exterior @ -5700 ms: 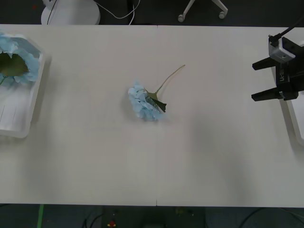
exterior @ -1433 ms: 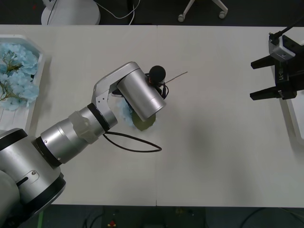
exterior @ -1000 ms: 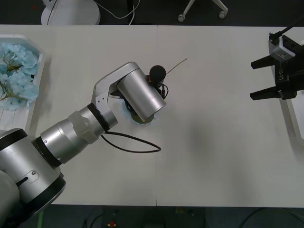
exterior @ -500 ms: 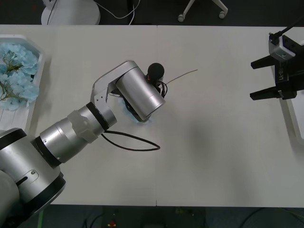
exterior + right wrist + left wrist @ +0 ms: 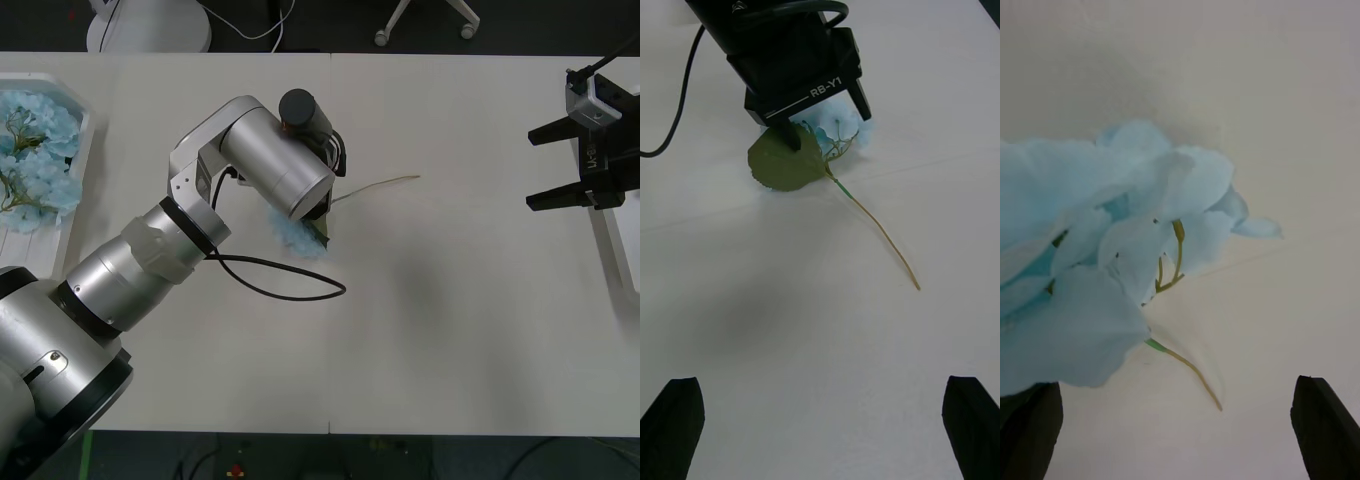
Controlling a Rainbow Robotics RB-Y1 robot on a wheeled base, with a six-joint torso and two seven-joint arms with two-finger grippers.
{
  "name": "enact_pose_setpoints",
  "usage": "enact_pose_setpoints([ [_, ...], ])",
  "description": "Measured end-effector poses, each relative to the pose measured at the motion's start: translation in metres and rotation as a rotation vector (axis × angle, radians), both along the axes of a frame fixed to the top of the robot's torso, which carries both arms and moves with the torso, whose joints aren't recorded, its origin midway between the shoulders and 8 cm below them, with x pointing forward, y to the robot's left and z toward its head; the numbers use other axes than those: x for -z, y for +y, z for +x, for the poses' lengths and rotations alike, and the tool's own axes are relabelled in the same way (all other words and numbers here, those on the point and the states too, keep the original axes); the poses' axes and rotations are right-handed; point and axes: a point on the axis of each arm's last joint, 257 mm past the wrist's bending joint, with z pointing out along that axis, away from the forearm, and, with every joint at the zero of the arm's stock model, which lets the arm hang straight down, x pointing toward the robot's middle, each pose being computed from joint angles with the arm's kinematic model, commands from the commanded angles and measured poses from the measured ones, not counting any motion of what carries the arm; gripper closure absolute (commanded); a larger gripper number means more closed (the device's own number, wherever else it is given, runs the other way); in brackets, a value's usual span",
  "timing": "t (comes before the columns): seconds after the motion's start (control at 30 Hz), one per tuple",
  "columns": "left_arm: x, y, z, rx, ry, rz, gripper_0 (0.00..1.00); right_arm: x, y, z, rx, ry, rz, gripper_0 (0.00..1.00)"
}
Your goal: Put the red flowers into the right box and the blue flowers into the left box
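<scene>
Step in hand: pickup of the blue flower (image 5: 297, 234). The left gripper (image 5: 827, 124) straddles its head at table centre; it is open, not gripping. Next: carry to the left box (image 5: 72, 180). The right gripper (image 5: 541, 170) waits, spread wide.

Wide pale cream counter (image 5: 450, 330) w/ a thin seam running front to back near mid. Beyond far edge: dark floor (image 5: 520, 25), white round pedestal base (image 5: 150, 25) w/ white cable (image 5: 262, 33), white caster legs of a chair (image 5: 425, 20). Even overhead light, soft shadows.
</scene>
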Motion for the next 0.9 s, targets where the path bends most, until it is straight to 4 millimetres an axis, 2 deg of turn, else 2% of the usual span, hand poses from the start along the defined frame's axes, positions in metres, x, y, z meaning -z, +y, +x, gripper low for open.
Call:
enact_pose_setpoints([
  [0.1,-0.002,-0.011,0.009,0.018,-0.032,-0.06,0.0,0.0,0.0,0.0,0.0,0.0,0.0,0.08],
  [0.2,0.004,-0.015,0.017,0.016,-0.049,-0.089,0.0,0.0,0.0,0.0,0.0,0.0,0.0,0.08],
  [0.47,0.013,-0.02,0.016,-0.008,-0.033,-0.105,0.0,0.0,0.0,0.0,0.0,0.0,0.0,0.08],
  [0.7,0.032,-0.012,0.014,-0.019,-0.017,-0.057,0.0,0.0,0.0,0.0,0.0,0.0,0.0,0.08],
  [0.9,0.037,-0.007,0.015,-0.022,-0.026,-0.028,0.0,0.0,0.0,0.0,0.0,0.0,0.0,0.08],
])
